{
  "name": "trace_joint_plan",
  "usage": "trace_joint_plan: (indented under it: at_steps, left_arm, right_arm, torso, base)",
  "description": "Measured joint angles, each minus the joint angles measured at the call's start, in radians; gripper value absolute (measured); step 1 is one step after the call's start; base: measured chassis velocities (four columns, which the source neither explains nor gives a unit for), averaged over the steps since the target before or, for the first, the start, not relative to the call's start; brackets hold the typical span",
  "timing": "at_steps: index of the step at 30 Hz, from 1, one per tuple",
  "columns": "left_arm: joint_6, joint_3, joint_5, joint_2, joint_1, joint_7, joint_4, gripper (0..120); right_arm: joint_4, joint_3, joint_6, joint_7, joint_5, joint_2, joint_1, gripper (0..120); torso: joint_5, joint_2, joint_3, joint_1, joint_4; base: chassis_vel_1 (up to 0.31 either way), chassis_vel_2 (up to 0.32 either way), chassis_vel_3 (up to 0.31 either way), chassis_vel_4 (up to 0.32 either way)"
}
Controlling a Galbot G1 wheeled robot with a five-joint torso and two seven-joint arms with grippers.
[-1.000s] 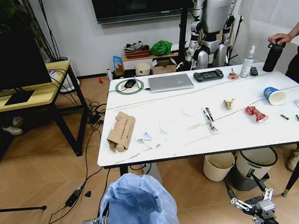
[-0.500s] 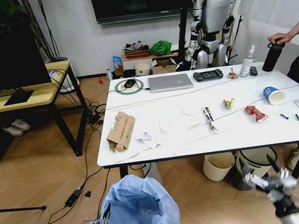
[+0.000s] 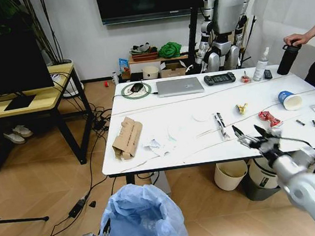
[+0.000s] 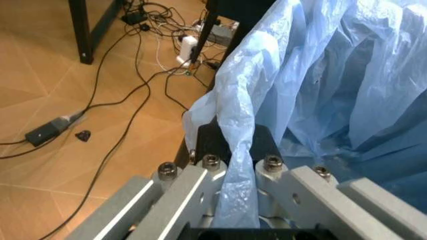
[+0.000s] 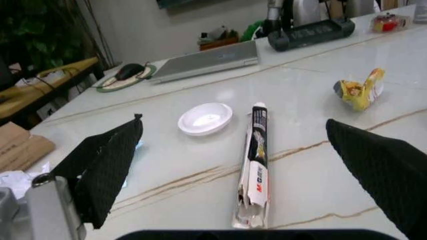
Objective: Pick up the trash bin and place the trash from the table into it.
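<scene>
We hold trash bin (image 3: 143, 223) low, left claw (image 4: 233, 172) pinching bag edge; right claw (image 3: 256, 136) spread over worktop (image 3: 173, 101) front edge (long wrapper (image 5: 254, 162) between fingers).

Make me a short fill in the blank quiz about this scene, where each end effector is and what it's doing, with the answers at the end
1. The left end effector is shut on the ____ bag lining the trash bin.
2. The right end effector, its fingers ____, hovers over the near edge of the table.
3. In the right wrist view, the long printed wrapper lies next to a round white ____.
4. The silver laptop lies ____.

Missing words: light-blue plastic; open; dish; closed
</scene>
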State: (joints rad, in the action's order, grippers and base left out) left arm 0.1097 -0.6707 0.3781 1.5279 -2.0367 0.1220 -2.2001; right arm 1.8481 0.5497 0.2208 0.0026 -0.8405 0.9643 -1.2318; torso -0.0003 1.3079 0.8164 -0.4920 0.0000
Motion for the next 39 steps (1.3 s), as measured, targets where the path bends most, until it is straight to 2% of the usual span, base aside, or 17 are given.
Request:
trace_joint_plan:
  at_steps: [8, 18, 24, 26, 28, 30, 31, 34, 36, 38, 39]
  left_arm:
    - [-0.003, 0.005, -0.02, 0.004, 0.013, 0.003, -0.001, 0]
    - [0.001, 0.005, -0.024, -0.004, 0.013, -0.021, -0.005, 0]
    - [-0.003, 0.0, -0.01, -0.018, 0.015, -0.034, -0.009, 0]
    - [-0.003, 0.0, -0.01, -0.018, 0.015, -0.034, -0.009, 0]
    - [-0.003, -0.004, 0.003, -0.022, 0.021, -0.034, -0.013, 0]
    - [-0.003, -0.005, 0.004, -0.023, 0.022, -0.034, -0.013, 0]
    - [0.002, -0.007, 0.007, -0.024, 0.027, -0.034, -0.014, 0]
    - [0.013, -0.005, 0.016, -0.028, 0.033, -0.033, -0.018, 0]
    - [0.015, -0.005, 0.016, -0.03, 0.035, -0.033, -0.018, 0]
    - [0.016, -0.006, 0.017, -0.033, 0.038, -0.032, -0.018, 0]
    - [0.016, -0.006, 0.017, -0.033, 0.038, -0.032, -0.018, 0]
  right_arm:
    - [-0.128, -0.075, 0.075, 0.001, 0.136, 0.033, 0.138, 100]
    - [-0.263, -0.161, 0.116, -0.003, 0.192, 0.079, 0.234, 100]
    - [-0.288, -0.175, 0.117, -0.013, 0.203, 0.088, 0.247, 77]
    - [-0.288, -0.175, 0.117, -0.013, 0.203, 0.088, 0.248, 75]
    - [-0.288, -0.177, 0.119, -0.011, 0.203, 0.092, 0.25, 64]
    - [-0.288, -0.177, 0.12, -0.011, 0.203, 0.092, 0.25, 62]
    - [-0.287, -0.176, 0.123, -0.008, 0.203, 0.094, 0.25, 54]
    - [-0.292, -0.175, 0.125, -0.006, 0.203, 0.094, 0.25, 41]
    - [-0.294, -0.175, 0.125, -0.006, 0.203, 0.094, 0.249, 38]
    - [-0.296, -0.172, 0.126, -0.006, 0.205, 0.095, 0.245, 26]
    - [-0.296, -0.172, 0.126, -0.006, 0.205, 0.095, 0.245, 26]
  torso:
    - [0.0, -0.001, -0.001, 0.001, -0.0003]
    - [0.0004, -0.002, -0.001, 0.001, -0.0001]
    - [0.0002, -0.002, -0.001, 0.001, -0.0002]
    - [0.0002, -0.002, -0.001, 0.001, -0.0002]
    - [0.0002, -0.002, -0.001, 0.001, -0.0002]
    - [0.0003, -0.002, -0.001, 0.001, -0.0002]
    - [0.0005, -0.002, -0.001, 0.001, -0.0002]
    - [0.0002, -0.003, -0.002, 0.001, -0.0002]
    - [0.0003, -0.003, -0.002, 0.001, -0.0002]
    - [0.0002, -0.003, -0.002, 0.001, -0.0002]
    - [0.0002, -0.003, -0.002, 0.001, -0.0002]
  base:
    - [0.0, 0.0, 0.0, 0.0]
    - [0.0, 0.0, 0.0, 0.0]
    - [0.0, 0.0, 0.0, 0.0]
    - [0.0, 0.0, 0.0, 0.0]
    - [0.0, 0.0, 0.0, 0.0]
    - [0.0, 0.0, 0.0, 0.0]
    - [0.0, 0.0, 0.0, 0.0]
    - [0.0, 0.0, 0.0, 0.0]
    - [0.0, 0.0, 0.0, 0.0]
    - [0.0, 0.0, 0.0, 0.0]
    - [0.0, 0.0, 0.0, 0.0]
